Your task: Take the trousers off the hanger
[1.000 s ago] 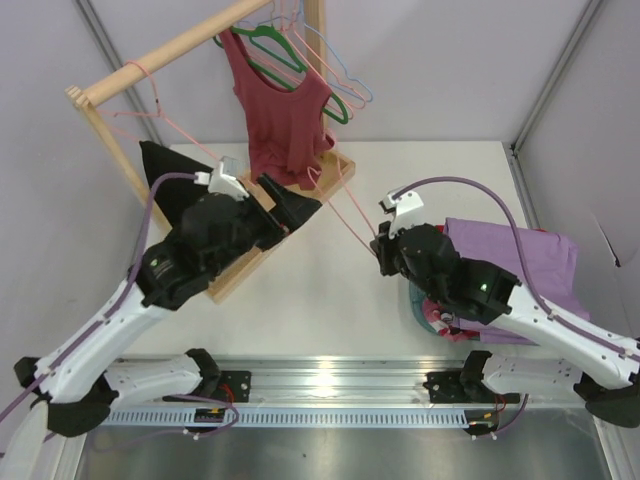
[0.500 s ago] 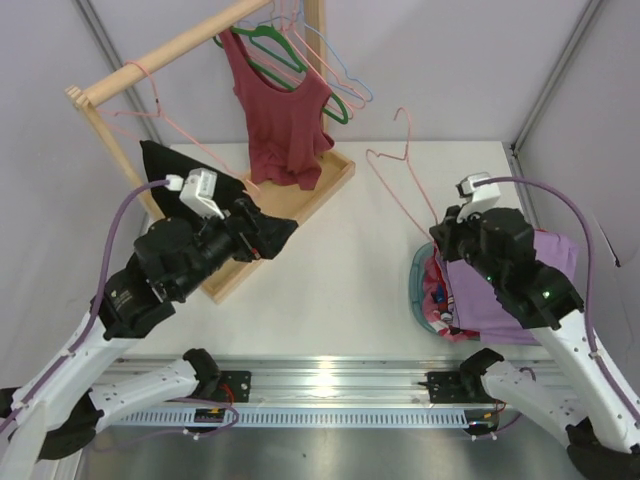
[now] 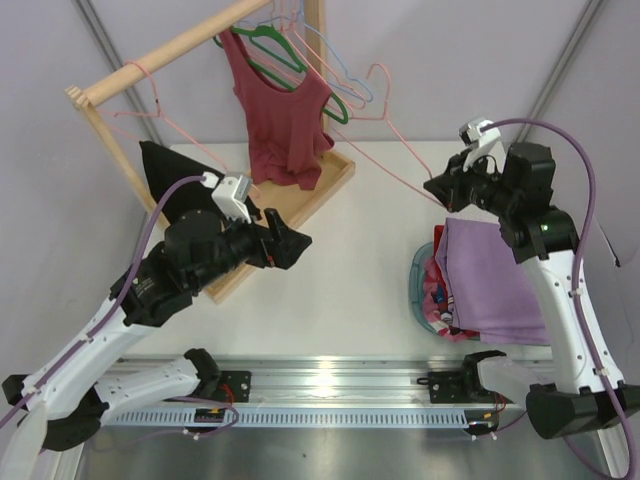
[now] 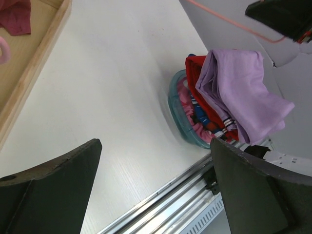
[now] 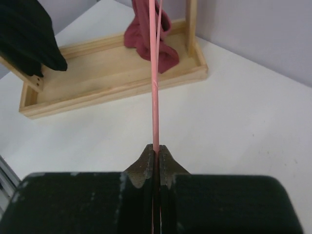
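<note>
The lilac trousers [image 3: 490, 285] lie folded over a teal basket at the right, off the hanger; they also show in the left wrist view [image 4: 239, 92]. The pale pink hanger [image 3: 412, 160] is bare and held in the air, its hook up near the rack's other hangers. My right gripper [image 3: 440, 192] is shut on its wire [image 5: 155, 97], with the jaws pinched together [image 5: 156, 148]. My left gripper [image 3: 290, 243] is open and empty over the table's left middle, its jaws wide apart [image 4: 156, 195].
A wooden rack [image 3: 170, 50] with a tray base [image 3: 300, 205] stands at the back left. It holds a maroon top [image 3: 280, 110] on a green hanger, a light blue hanger [image 3: 350, 85], another pink hanger [image 3: 150, 120] and a black garment [image 3: 170, 175]. The teal basket [image 3: 418, 290] holds other clothes.
My right gripper has carried the bare pink hanger from the table's middle to the right and up toward the rack. My left arm has drawn back and turned toward the table's middle.
</note>
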{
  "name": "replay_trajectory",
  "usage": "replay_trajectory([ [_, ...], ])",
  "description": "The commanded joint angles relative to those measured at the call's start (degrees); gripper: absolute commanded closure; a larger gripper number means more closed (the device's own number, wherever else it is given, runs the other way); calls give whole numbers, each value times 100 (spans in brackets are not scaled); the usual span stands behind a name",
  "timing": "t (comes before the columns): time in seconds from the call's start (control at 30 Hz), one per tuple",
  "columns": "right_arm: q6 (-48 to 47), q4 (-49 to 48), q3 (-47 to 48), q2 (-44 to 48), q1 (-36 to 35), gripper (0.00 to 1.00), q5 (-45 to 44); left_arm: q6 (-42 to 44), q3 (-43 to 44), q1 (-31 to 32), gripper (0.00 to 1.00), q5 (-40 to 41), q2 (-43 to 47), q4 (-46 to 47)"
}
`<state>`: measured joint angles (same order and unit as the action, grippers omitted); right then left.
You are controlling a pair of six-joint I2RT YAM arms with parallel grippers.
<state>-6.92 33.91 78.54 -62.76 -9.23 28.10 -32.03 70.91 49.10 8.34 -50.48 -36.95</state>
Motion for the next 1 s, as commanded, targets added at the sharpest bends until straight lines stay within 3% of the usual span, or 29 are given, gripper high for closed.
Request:
replay_trajectory([
  [0.0, -362, -131, 548, -218, 53, 100, 899, 303, 89, -15, 0, 18, 12, -128],
  [0.43, -285, -604, 715, -754, 71, 100, 593, 443, 81, -15, 0, 115, -76, -137],
  [0.67, 129, -1649, 794, -1044, 62, 100, 389, 443, 72, -15, 1, 159, -138, -128],
  [0.83, 217, -1993, 1013, -1326, -8, 100, 495, 487, 63, -15, 1, 230, -181, -128],
  [0.97, 112, -2257, 1093, -1493, -324, 100, 91, 514, 72, -15, 0, 247, -234, -128],
])
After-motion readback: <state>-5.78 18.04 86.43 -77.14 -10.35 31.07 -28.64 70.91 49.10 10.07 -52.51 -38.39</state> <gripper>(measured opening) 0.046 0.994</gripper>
